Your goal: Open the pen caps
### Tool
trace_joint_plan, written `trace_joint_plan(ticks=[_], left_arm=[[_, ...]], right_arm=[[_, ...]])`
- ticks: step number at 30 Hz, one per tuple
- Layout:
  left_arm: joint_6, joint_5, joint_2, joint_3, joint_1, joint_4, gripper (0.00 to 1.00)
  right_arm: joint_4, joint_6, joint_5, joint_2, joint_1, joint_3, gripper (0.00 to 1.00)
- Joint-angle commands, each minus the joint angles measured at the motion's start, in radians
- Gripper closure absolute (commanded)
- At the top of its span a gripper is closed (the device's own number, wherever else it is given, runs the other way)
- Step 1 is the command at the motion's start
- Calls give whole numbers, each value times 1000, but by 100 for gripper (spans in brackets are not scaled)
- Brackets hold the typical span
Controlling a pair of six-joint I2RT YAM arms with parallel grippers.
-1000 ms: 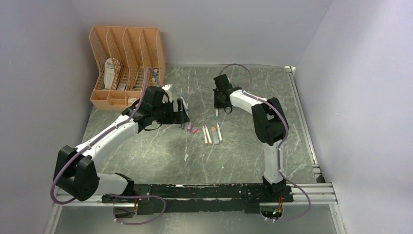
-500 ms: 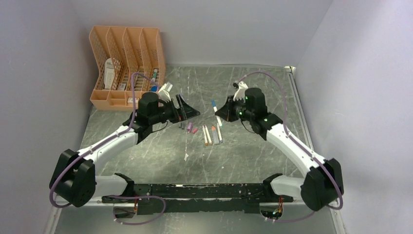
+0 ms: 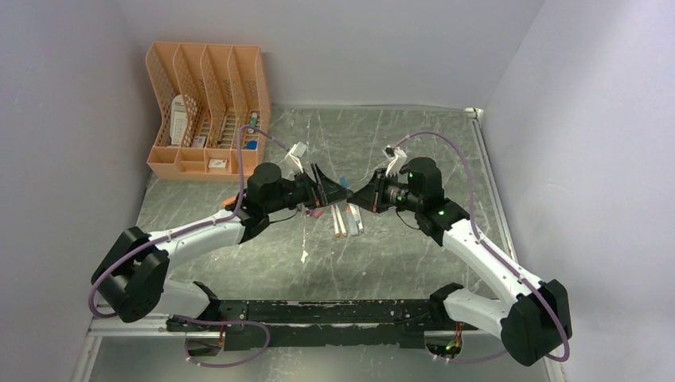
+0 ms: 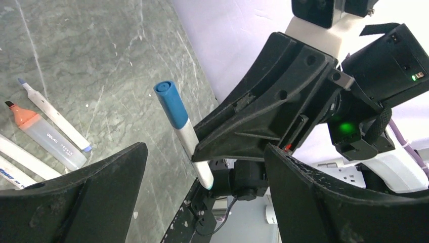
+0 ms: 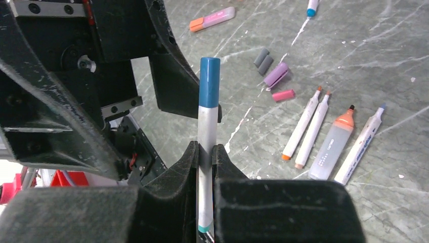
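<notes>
My right gripper (image 5: 206,149) is shut on the white barrel of a pen (image 5: 206,136) and holds it above the table. The pen's blue cap (image 5: 209,81) is on and points toward the back. In the left wrist view the blue cap (image 4: 171,104) stands just ahead of my left gripper (image 4: 205,152), which is open wide and holds nothing. In the top view the left gripper (image 3: 330,189) and the right gripper (image 3: 360,199) face each other tip to tip. Loose grey (image 5: 261,57), purple (image 5: 276,74) and pink (image 5: 283,95) caps lie on the table.
Two thin uncapped pens (image 5: 306,126), an orange-tipped highlighter (image 5: 336,144) and another pen (image 5: 365,144) lie side by side under the grippers. A pink-orange highlighter (image 5: 212,18) lies farther left. An orange file organiser (image 3: 207,107) stands at the back left.
The right arm has swung in from the back with the blue-capped pen in its gripper. The left gripper has moved right, so the two now meet over the table's middle.
</notes>
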Motion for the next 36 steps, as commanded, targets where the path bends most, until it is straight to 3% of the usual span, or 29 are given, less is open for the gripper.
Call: trace_joint_plan(ticks=[1,8,12,20,23,25,26,28,30,36], left_arm=[[6,-77,11,26,-15,53,5],[-14,-132,11,5,-15,89,14],[-12,-143,24,14,-15,84,24],[-2,-117,56,35,-26,72,56],[7,-123,56,39,-29,37,78],[9,-127,55,39,-29,22,87],[13,-128,53,43,-29,13,89],[22,-127,51,50,-30,2,90],[28,-127,52,57,-31,-14,91],[18,-129,52,51,-30,1,92]], right_arm=[[32,22,-34,-12,12,7,100],[-11,8,-23,-24,38,16,100],[-29,8,-9,-47,49,11,100],[-39,8,7,-52,51,19,100],[-42,8,7,-47,49,24,100],[-47,4,6,-45,50,27,100],[-55,0,9,-42,49,30,97],[-77,-18,13,-32,50,45,80],[-112,-40,33,-9,50,69,70],[-103,-50,25,47,51,89,64]])
